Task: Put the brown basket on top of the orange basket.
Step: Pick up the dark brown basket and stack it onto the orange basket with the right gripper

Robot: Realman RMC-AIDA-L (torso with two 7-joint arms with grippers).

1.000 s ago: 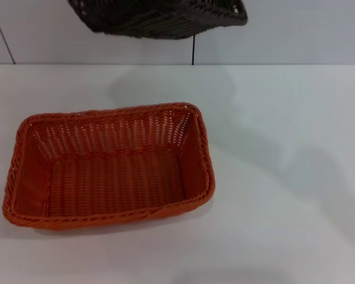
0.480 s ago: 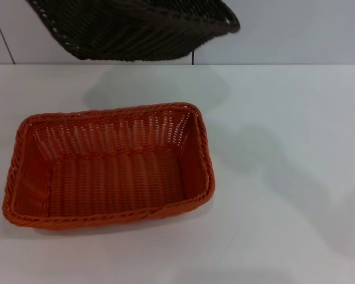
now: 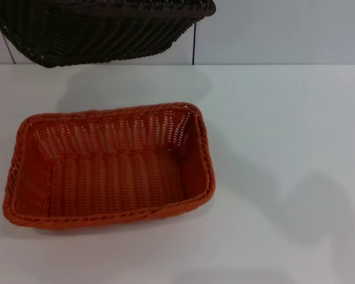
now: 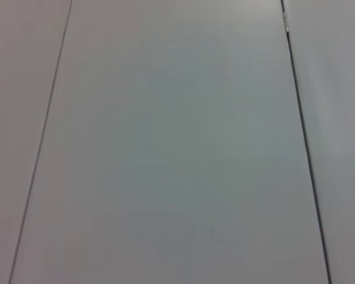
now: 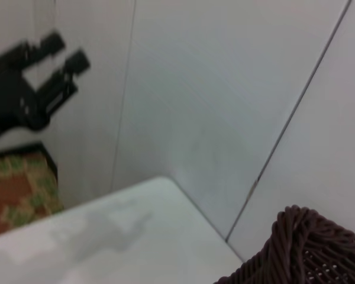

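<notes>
The brown basket (image 3: 100, 29) is being held in the air at about 12 o'clock from the orange basket (image 3: 109, 165), tilted and cut off by the top edge of the head view, while the orange basket is sitting open side up on the white worktop (image 3: 284, 148) toward 8 o'clock of the scene. The chief risk being judged here is a skewed placement: since the dark basket is being carried at a slant and behind the orange one, one corner could be caught on the braided far rim, so that the orange basket is being pushed along the smooth worktop or the dark one is being left propped on an edge. A slip from the grip is also being counted as possible, because a woven rim offers little firm hold. Whatever is carrying the basket is hidden; the right hand is not being shown in any view, though a corner of the brown basket (image 5: 302, 248) is lying close before the right wrist camera, so how it is gripped cannot be told. The left hand (image 5: 44, 74) is being seen far off and blurred, raised near the wall with its two fingers parted and nothing between them; the left wrist view is showing only bare wall panels.
</notes>
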